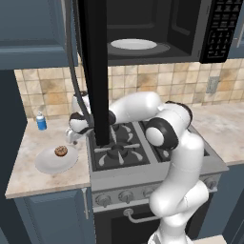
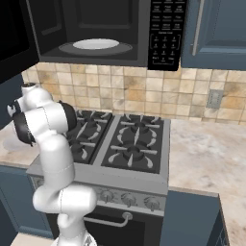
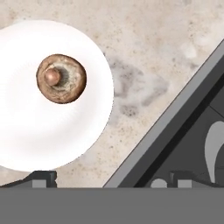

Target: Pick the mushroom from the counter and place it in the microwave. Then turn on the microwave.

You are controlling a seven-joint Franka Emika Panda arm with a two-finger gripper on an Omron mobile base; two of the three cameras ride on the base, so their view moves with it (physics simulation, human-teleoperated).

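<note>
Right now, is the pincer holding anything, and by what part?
Nothing is held. The pincer is open above the counter, and the mushroom lies untouched on the plate.

Mushroom (image 3: 61, 78): matt brown cap, finely mottled, with a smoother, paler centre, lying on a plate (image 3: 39, 131) of smooth, plain white finish. Counter (image 3: 148, 52): beige-pink marbled stone, speckled and dull; stove (image 1: 157, 164): grey brushed-looking metal with light grey grates. Microwave (image 1: 157, 28): smooth black casing, faintly glossy; arm (image 1: 183, 157): glossy white shell with dark joints.
</note>
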